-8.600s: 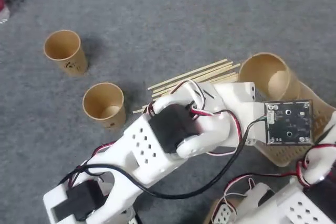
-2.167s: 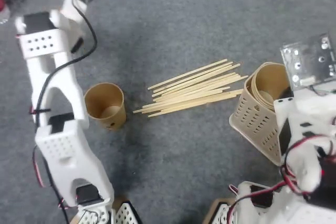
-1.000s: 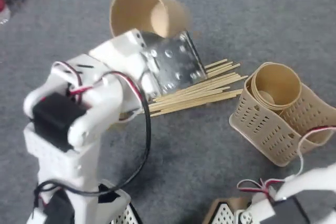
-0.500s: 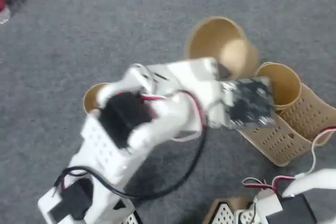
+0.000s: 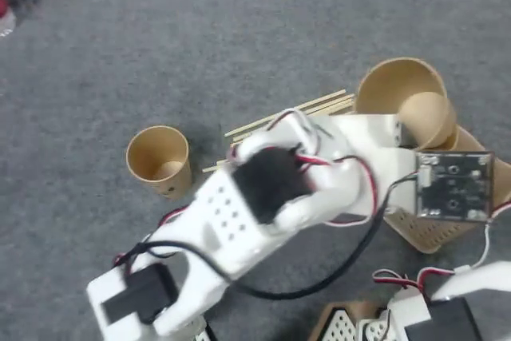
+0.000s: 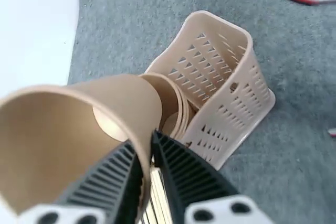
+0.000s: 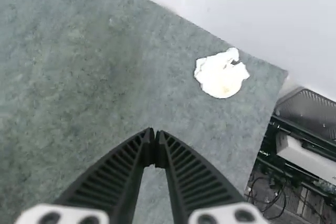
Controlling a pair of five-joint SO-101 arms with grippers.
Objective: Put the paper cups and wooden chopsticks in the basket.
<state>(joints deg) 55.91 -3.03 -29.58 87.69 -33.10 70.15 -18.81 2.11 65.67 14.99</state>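
While the left gripper [image 6: 148,153] pinches the thin wall of a tan paper cup [image 6: 63,129] above a beige perforated plastic basket [image 6: 231,72], the cup looks light and easily crushed.

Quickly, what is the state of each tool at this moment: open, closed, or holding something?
Left tool: closed on the wall of a paper cup.
Right tool: closed, holding nothing.

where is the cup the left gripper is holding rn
In the high view the cup is at the right, held tilted above the basket, just past the chopsticks. The left gripper pinches its rim.
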